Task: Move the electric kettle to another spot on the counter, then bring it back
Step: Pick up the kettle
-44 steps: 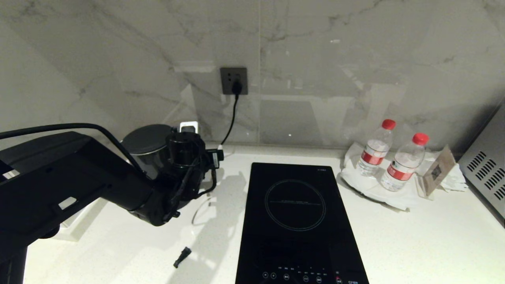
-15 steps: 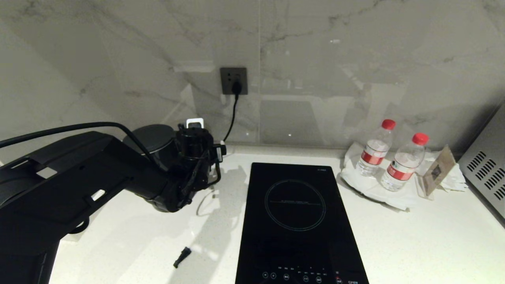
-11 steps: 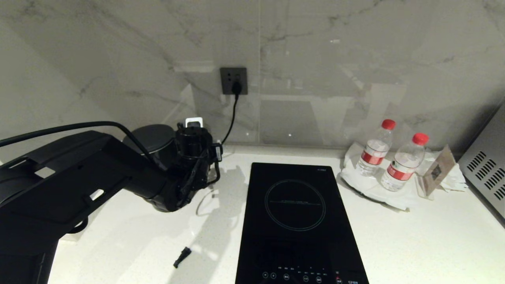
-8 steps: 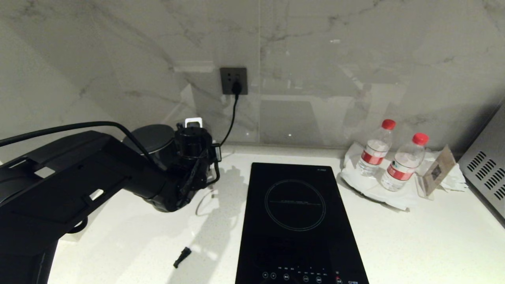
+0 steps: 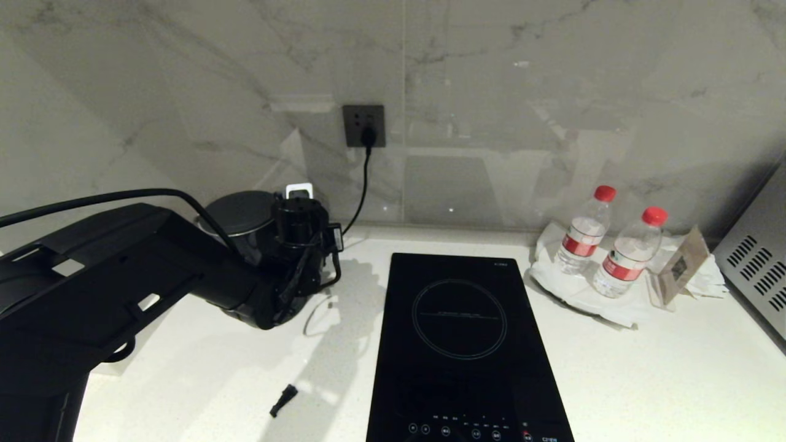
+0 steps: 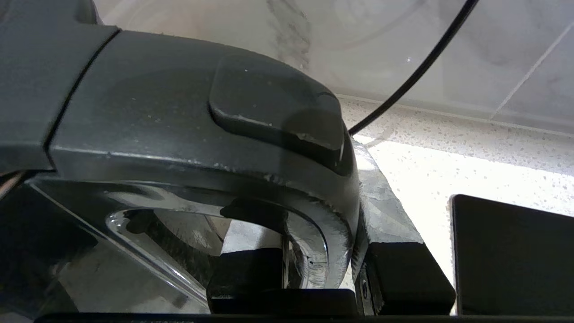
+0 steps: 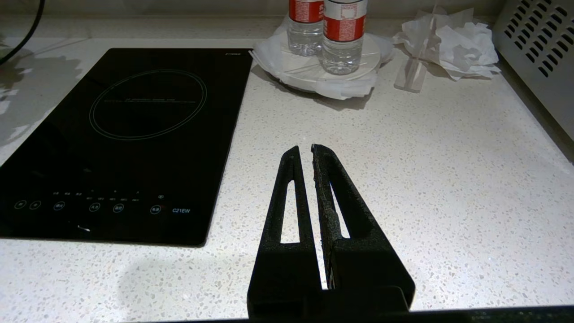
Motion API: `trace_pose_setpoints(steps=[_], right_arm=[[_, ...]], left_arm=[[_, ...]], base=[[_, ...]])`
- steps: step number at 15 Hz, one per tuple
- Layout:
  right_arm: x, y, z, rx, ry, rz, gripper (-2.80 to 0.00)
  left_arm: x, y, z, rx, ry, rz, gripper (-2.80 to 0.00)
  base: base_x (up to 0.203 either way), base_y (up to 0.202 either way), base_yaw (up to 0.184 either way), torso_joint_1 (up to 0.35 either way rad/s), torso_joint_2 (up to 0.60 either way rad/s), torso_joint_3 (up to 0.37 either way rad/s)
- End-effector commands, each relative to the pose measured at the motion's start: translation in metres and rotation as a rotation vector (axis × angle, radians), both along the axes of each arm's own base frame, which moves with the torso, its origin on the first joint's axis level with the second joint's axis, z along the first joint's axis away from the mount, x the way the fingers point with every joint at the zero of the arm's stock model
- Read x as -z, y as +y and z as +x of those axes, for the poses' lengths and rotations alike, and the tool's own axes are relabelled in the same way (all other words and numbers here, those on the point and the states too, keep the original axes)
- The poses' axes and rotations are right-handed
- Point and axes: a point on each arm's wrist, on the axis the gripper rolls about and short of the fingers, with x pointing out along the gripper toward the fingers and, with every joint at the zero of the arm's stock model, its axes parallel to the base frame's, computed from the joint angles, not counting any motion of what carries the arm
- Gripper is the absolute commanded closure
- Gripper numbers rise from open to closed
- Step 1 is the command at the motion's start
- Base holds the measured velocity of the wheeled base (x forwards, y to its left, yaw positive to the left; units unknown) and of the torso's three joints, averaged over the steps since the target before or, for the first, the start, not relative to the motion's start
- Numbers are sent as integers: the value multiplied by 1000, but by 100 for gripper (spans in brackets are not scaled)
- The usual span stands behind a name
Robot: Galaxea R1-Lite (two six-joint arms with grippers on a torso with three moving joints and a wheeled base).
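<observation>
My left gripper pinched the kettle handle, left of the cooktop, ready to lift; right gripper stayed pressed together.

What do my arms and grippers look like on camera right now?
The left arm is bulky matte black with angular shells, white-looking cut-outs and a black cable looping over it. The right gripper is matte black, with long tapered slotted fingers and rough inner faces.
</observation>
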Motion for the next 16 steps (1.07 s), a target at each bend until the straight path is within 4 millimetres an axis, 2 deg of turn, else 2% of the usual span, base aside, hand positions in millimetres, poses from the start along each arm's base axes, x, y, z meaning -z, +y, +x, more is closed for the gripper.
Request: trace_pose_setpoints(steps=[1,6,12,16], right_arm=[[0,0,0,-1,1,-1,0],[0,0,0,0,1,-1,0],[0,0,0,-1,1,-1,0],[0,0,0,0,1,-1,0]], left_arm=[[0,0,0,-4,-4,-1,0],[-11,1,-1,-10,-30,-12,0],[-34,15,5,-42,-88,-11,0],[-43,18,3,-47,-102,-12,0]], base=[[0,0,0,0,0,0],[0,0,0,0,0,0],[0,0,0,0,0,0],[0,0,0,0,0,0]])
